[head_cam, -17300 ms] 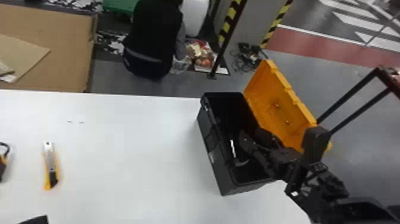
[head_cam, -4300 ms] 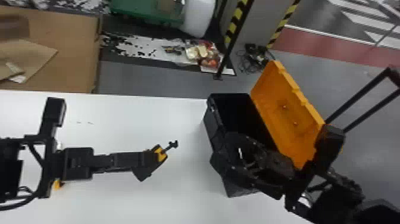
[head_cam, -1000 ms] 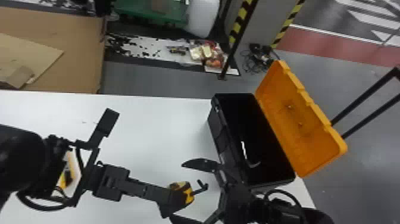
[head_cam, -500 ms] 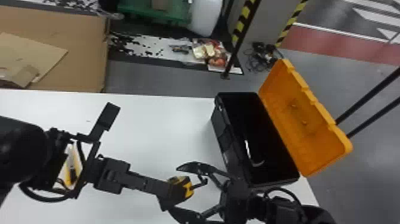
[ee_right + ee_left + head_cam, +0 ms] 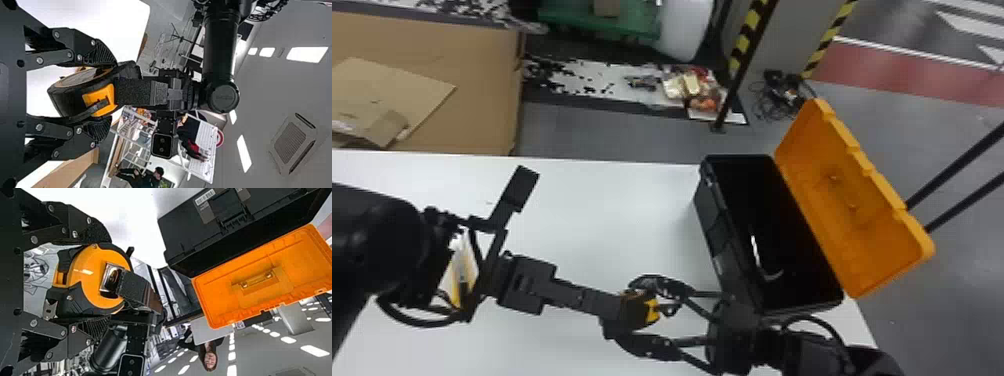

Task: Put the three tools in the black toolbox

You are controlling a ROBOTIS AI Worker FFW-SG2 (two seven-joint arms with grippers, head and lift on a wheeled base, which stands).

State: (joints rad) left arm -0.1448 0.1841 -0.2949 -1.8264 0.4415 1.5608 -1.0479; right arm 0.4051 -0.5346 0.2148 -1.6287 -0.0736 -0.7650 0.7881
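The yellow-and-black tape measure [image 5: 651, 311] is off the table's right half, in front of the toolbox [image 5: 708, 215]. My left gripper [image 5: 619, 309] is shut on it from the left, and my right gripper [image 5: 637, 314] has its fingers against opposite sides of it. The left wrist view shows the tape measure [image 5: 84, 276] between the pads of the left gripper [image 5: 94, 280]; in the right wrist view it lies between those of the right gripper [image 5: 98, 92]. Behind the left arm, the yellow cutter [image 5: 463, 275] lies partly hidden. A pale, curved piece [image 5: 757, 252] shows inside the toolbox.
The toolbox's orange lid [image 5: 852, 205] stands open on its right side. Both arms are held well above the white table [image 5: 582, 200], the right one passing close to the box's near end. Cardboard [image 5: 477, 100] lies beyond the far edge.
Compared with the earliest frame, the left arm has come in with the tape measure and the right gripper has left the toolbox. Over the last second the right gripper's fingers have closed around the tape measure.
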